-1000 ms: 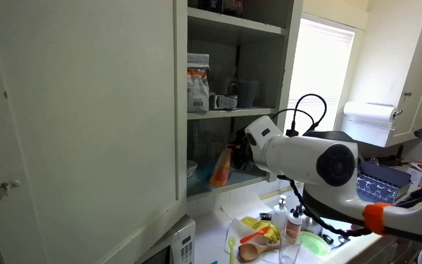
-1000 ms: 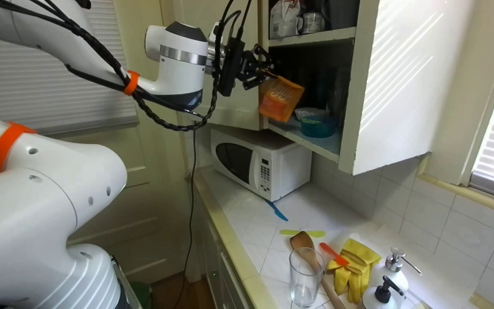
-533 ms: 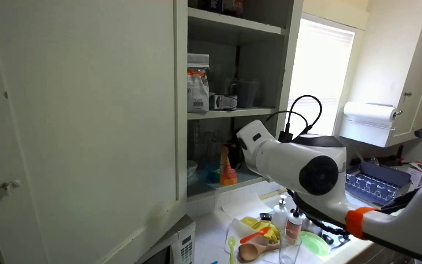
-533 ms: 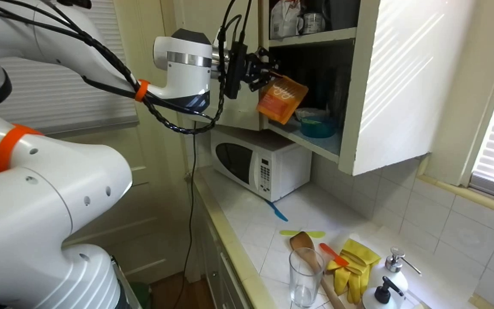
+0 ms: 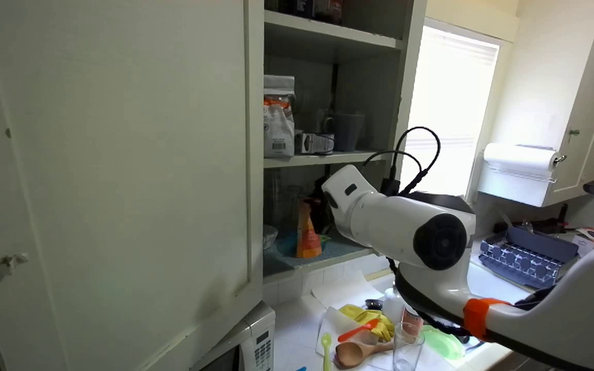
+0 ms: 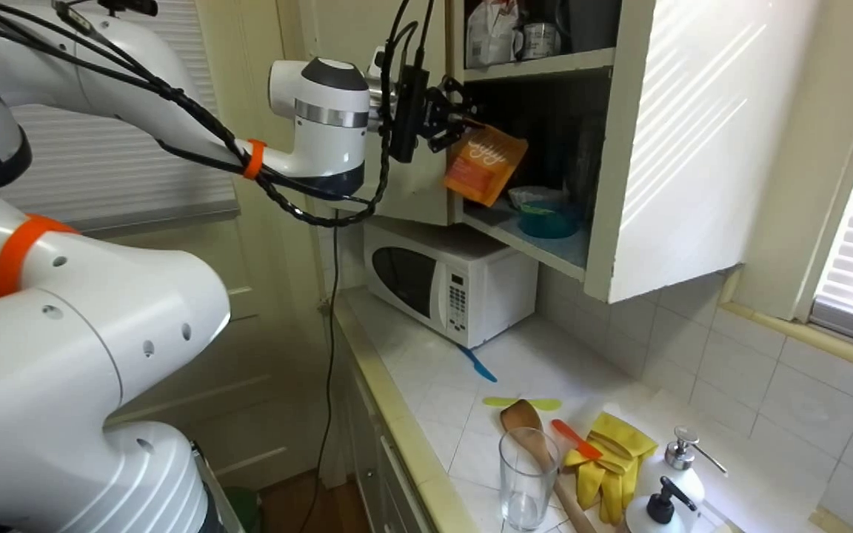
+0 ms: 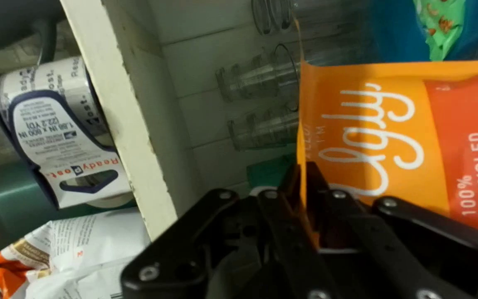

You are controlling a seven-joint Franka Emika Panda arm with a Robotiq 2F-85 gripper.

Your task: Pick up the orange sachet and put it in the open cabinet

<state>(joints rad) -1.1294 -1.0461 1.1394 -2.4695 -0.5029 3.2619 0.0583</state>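
Note:
The orange sachet [image 6: 486, 164] hangs from my gripper [image 6: 469, 122], at the mouth of the open cabinet [image 6: 682, 170], above the level of its lowest shelf. In the wrist view my gripper [image 7: 303, 182] is shut on the sachet's edge, and the printed front of the sachet [image 7: 371, 137] faces the camera. The sachet [image 5: 308, 239] also shows in an exterior view, narrow and nearly upright, with the lowest compartment behind it. The fingers are mostly hidden there by the wrist. The white cabinet door [image 5: 137, 154] stands open.
On the lowest shelf are a blue bowl [image 6: 549, 220] with a green packet [image 7: 444, 29] in it and clear glasses [image 7: 259, 77]. The middle shelf edge [image 7: 127, 116] is close above the gripper. A white microwave [image 6: 456, 274] stands below.
The arm has shifted left in an exterior view, toward the cabinet's open door. The sachet, still gripped, has swung from slanted to nearly upright and edge-on there.

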